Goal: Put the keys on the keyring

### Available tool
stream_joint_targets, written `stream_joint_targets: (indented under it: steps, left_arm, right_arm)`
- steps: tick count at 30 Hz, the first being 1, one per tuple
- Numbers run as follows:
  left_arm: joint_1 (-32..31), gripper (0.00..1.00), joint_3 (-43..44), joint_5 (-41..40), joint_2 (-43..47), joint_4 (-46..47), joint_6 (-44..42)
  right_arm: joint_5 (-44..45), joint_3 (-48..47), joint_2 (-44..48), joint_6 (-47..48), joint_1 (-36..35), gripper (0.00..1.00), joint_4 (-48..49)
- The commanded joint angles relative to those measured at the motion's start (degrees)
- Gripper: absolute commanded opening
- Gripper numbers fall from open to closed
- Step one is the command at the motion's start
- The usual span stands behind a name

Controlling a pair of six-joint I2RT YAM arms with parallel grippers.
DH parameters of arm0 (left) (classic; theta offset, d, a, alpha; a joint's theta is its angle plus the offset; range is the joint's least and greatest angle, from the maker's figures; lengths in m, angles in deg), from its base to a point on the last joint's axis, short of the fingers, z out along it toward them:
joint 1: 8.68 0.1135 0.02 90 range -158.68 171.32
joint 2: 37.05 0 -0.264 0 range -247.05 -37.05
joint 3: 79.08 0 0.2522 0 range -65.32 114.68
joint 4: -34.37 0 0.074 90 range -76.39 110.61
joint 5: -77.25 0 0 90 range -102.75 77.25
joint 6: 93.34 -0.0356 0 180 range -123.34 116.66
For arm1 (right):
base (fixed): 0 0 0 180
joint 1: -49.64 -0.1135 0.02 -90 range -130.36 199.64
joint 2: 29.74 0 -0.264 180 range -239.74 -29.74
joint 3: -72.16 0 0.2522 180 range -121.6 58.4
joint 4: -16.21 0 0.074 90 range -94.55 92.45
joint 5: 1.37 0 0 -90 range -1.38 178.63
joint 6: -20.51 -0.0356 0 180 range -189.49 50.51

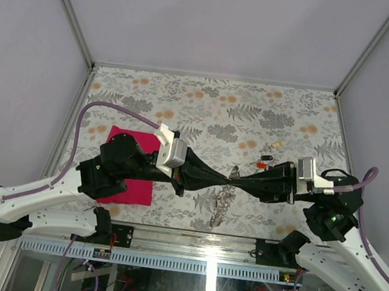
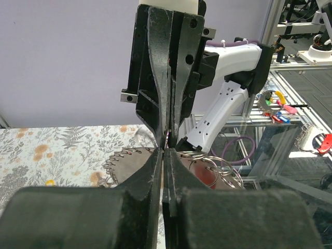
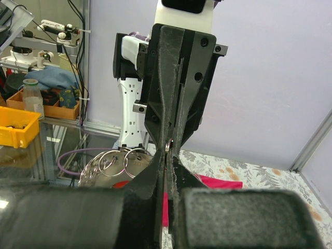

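Your left tool [image 1: 225, 180] and right tool [image 1: 235, 182] meet tip to tip, both pinched shut, over the keyring [image 1: 220, 205].

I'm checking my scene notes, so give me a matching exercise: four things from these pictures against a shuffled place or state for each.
1. magenta square cloth
2. silvery metal keyring bunch
3. tiny red-headed key
4. left gripper

A. jaws shut
B. mid-table, where the two grippers meet
C. just beyond the right gripper
D. partly under the left arm

Pairs: 1-D, 2-B, 3-C, 4-A
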Motion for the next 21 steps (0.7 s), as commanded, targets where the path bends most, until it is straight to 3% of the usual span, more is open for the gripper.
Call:
stream_joint_targets:
  steps: [1,8,21]
  left_arm:
    - [-0.2,0.0,2.6,-0.6,0.1,3.0,-1.0]
    - [-0.2,0.0,5.6,0.5,-0.6,-3.9,-3.0]
    - [-0.2,0.0,10.1,2.7,-3.1,-11.6,-5.4]
  right_arm:
    - [0.1,-1.9,0.2,0.5,-0.1,0.0,0.7]
    - [1.6,-4.5,1.9,5.3,-0.1,0.28,-10.7]
    - [2.6,-8.2,2.1,9.5,-0.1,0.34,-21.5]
